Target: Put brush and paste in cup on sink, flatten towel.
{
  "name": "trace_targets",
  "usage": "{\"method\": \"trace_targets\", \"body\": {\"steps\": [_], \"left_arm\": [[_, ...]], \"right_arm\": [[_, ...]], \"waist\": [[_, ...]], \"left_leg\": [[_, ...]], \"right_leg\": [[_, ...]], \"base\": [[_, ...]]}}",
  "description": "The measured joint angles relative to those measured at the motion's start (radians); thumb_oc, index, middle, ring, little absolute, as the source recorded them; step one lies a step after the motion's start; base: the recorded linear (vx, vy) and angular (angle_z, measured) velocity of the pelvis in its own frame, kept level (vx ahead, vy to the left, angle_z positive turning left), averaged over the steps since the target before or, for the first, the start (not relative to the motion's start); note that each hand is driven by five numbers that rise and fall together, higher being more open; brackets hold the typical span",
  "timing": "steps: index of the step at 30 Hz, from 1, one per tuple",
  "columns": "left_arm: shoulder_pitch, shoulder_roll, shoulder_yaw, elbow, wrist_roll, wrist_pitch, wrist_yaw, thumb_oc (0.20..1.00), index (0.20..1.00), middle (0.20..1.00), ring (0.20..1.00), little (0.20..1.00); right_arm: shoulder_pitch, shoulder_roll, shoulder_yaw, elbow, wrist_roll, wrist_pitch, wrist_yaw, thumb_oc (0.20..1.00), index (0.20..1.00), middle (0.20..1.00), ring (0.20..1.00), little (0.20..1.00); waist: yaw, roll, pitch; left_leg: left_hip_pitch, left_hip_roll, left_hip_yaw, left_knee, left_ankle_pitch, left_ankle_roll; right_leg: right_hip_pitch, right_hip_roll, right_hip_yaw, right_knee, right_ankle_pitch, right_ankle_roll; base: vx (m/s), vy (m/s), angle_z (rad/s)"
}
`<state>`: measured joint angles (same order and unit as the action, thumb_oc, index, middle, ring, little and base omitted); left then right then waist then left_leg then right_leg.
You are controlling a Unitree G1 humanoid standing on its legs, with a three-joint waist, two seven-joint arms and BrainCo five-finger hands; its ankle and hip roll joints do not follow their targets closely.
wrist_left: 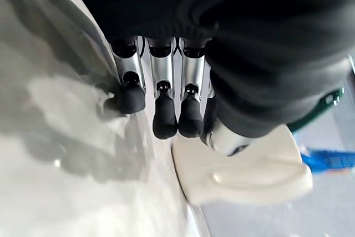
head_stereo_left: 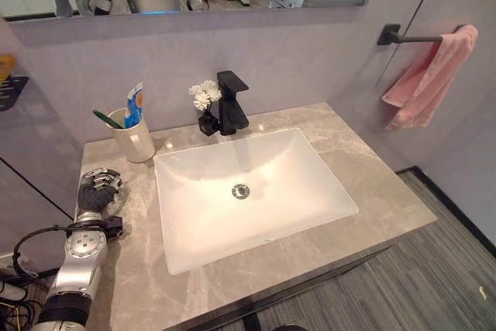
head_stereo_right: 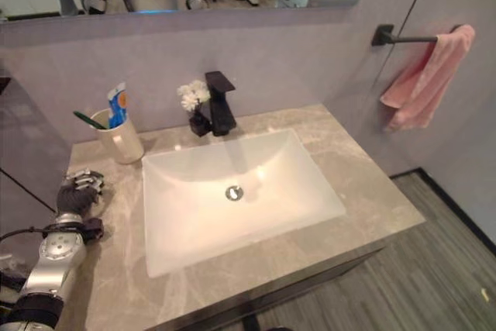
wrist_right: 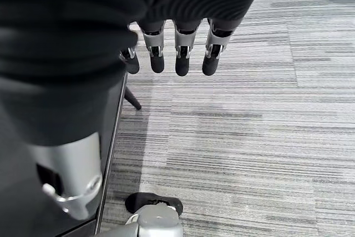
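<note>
The cup stands at the upper left of the frame on the marble surface, just beside the back-left corner of the sink, and it is already loaded: the green brush leans out one side and the blue-and-white paste stands up in it. So by my reading the first half of the task is settled.

The left hand sits at the lower left of the frame, low over the surface and near the cup but apart from it. Its wrist view shows the fingers curled nearly shut in a row, dark tips pointing down at the marble, holding nothing.

That leaves the towel, pink, at the upper right of the frame, draped bunched and lopsided over the black wall bar. It looks untouched, so flattening it is the step now in hand. It is well apart from the left hand, across the whole sink, so the next move likely calls for the right arm to come up and reach it.

The right hand hangs over striped grey floor in its wrist view, fingers relaxed and empty, beside the dark cabinet edge. The eye views give the towel and faucet; the left wrist view gives the cup's cream wall close up.
</note>
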<state>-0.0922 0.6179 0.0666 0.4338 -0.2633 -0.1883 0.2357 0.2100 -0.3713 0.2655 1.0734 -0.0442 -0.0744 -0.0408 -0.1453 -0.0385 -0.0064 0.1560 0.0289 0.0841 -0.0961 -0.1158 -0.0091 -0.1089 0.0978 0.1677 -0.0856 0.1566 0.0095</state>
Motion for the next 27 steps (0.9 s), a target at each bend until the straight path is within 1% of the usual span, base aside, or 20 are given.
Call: {"method": "trace_targets", "body": {"steps": [6,9,10,13,20,21,23,25,27], "left_arm": [[-0.066,0.013,-0.002,0.064,-0.003,0.003,0.019,0.200,0.200,0.200,0.200,0.200],[-0.110,0.016,-0.012,0.089,-0.009,0.010,0.024,0.200,0.200,0.200,0.200,0.200],[-0.180,0.025,-0.047,0.157,-0.014,0.012,0.026,0.200,0.200,0.200,0.200,0.200],[-0.204,0.076,-0.052,0.190,-0.009,0.018,0.038,0.200,0.200,0.200,0.200,0.200],[-0.229,0.084,-0.052,0.223,-0.002,0.017,0.068,0.200,0.200,0.200,0.200,0.200],[-0.239,0.085,-0.053,0.234,-0.002,0.014,0.069,0.200,0.200,0.200,0.200,0.200],[-0.271,0.091,-0.054,0.260,-0.002,0.015,0.077,0.200,0.200,0.200,0.200,0.200],[-0.301,0.121,-0.084,0.285,-0.003,0.016,0.092,0.200,0.200,0.200,0.200,0.200],[-0.342,0.130,-0.098,0.328,-0.001,0.015,0.105,0.200,0.200,0.200,0.200,0.200]], "right_arm": [[0.004,0.000,0.004,0.002,0.000,0.000,0.001,1.000,1.000,1.000,1.000,1.000],[0.006,-0.001,0.006,0.002,-0.001,0.000,0.002,1.000,1.000,1.000,1.000,1.000],[0.007,-0.003,0.022,0.000,-0.001,0.000,0.003,1.000,1.000,1.000,1.000,1.000],[-0.010,-0.003,0.027,-0.010,0.000,-0.010,0.002,1.000,1.000,1.000,1.000,1.000],[-0.009,-0.007,0.031,-0.014,0.002,-0.010,0.002,1.000,1.000,1.000,1.000,1.000],[-0.004,-0.007,0.034,-0.020,0.004,-0.010,0.002,1.000,1.000,1.000,1.000,1.000],[0.000,-0.007,0.058,-0.029,0.005,-0.011,0.002,1.000,1.000,1.000,1.000,1.000],[0.000,-0.006,0.074,-0.041,0.004,-0.011,0.002,1.000,1.000,1.000,1.000,1.000],[0.001,-0.008,0.081,-0.039,0.004,-0.013,0.002,1.000,1.000,1.000,1.000,1.000]], "waist": [[-0.004,-0.001,-0.001],[-0.010,-0.001,-0.001],[-0.010,-0.004,-0.004],[-0.038,-0.017,-0.012],[-0.043,-0.020,-0.012],[-0.048,-0.023,-0.013],[-0.045,-0.029,-0.015],[-0.045,-0.036,-0.012],[-0.050,-0.038,-0.010]], "left_leg": [[-0.013,0.000,-0.007,0.000,0.000,0.000],[-0.019,0.003,-0.006,0.001,0.000,-0.001],[-0.021,0.004,-0.006,0.003,0.000,-0.002],[-0.036,0.005,0.012,0.004,-0.002,-0.004],[-0.038,0.005,0.036,0.001,-0.006,-0.009],[-0.043,0.005,0.036,0.001,-0.006,-0.010],[-0.056,0.005,0.035,0.004,-0.006,-0.010],[-0.067,0.005,0.034,0.005,-0.004,-0.012],[-0.070,0.006,0.035,0.004,-0.004,-0.013]], "right_leg": [[-0.015,-0.001,-0.008,0.000,-0.002,-0.001],[-0.022,0.002,-0.009,0.000,0.005,-0.009],[-0.024,0.002,-0.010,0.000,0.006,-0.012],[-0.045,0.008,0.005,0.000,0.008,-0.012],[-0.055,0.014,0.026,0.000,0.008,-0.008],[-0.060,0.015,0.027,0.000,0.008,-0.008],[-0.072,0.015,0.027,0.001,0.012,-0.008],[-0.082,0.015,0.026,0.001,0.015,-0.010],[-0.087,0.017,0.027,0.001,0.025,-0.014]], "base": [[0.01,-0.002,0.03],[0.00,0.000,0.00],[0.02,-0.025,-0.03],[0.02,-0.017,-0.16],[0.01,-0.002,-0.10],[0.00,0.000,0.00],[0.00,0.000,0.00],[0.00,0.000,0.00],[0.01,0.003,-0.02]]}}
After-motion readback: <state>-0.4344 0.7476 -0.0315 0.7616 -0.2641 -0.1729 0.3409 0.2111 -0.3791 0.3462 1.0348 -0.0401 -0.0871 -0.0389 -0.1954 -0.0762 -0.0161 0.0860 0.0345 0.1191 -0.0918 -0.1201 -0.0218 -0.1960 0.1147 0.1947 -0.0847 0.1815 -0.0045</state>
